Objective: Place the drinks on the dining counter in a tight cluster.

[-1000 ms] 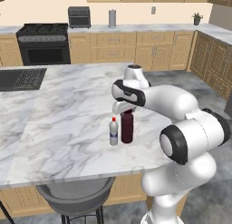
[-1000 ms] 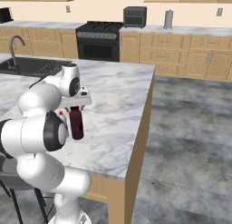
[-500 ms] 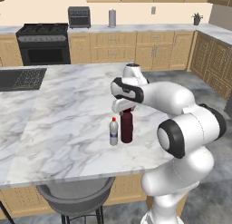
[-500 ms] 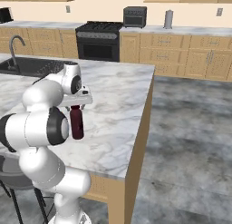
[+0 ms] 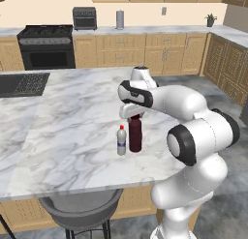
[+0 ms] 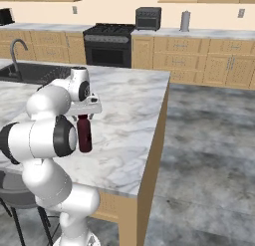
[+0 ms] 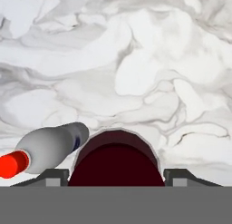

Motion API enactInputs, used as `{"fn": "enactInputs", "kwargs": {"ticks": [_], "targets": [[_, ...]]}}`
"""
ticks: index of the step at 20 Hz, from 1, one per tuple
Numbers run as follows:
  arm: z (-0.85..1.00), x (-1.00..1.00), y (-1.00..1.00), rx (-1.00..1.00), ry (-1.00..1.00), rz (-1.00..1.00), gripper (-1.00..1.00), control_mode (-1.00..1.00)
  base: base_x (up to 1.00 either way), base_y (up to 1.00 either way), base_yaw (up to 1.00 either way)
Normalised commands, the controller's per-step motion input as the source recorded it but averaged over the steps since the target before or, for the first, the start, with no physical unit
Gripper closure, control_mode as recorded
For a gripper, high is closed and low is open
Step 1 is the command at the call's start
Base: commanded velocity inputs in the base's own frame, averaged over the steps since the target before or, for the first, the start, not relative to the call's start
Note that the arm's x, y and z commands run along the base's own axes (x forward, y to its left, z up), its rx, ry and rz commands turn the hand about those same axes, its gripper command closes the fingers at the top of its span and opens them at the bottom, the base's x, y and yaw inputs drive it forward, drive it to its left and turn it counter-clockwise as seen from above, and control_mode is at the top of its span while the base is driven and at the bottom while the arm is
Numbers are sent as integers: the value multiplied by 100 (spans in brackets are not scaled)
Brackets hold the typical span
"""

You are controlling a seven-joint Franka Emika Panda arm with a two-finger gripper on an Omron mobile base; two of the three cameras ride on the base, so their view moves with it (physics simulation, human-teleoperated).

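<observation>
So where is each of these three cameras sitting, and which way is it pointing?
Left base view: behind the arm on its left, looking forward and down over the dining counter; the white arm rises at lower right.
Right base view: behind on the right, same counter; the arm rises at lower left.
Hand view: on the hand, looking straight down; the gripper straddles the maroon bottle.
Shared: all three show the maroon bottle; the left base and hand views show the clear bottle beside it.

Dining counter (image 5: 63, 112): white-grey marble top, tan wood base, black sink (image 5: 22, 83) set in at the far left end. Standing on it, upright, near the front right edge: one dark maroon bottle (image 5: 135, 134), one small clear bottle (image 5: 121, 141) with red cap just beside it on the left.
</observation>
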Motion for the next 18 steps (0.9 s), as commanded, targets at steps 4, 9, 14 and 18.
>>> {"fn": "enactInputs", "kwargs": {"ticks": [4,9,14,18], "targets": [[0,-23,0,0,0,0,100,-100,0,0,0],[-2,-18,0,0,-2,0,100,-100,0,0,0],[-13,0,0,0,-8,0,100,-100,0,0,0],[-14,0,0,0,-3,0,100,-100,0,0,0]]}}
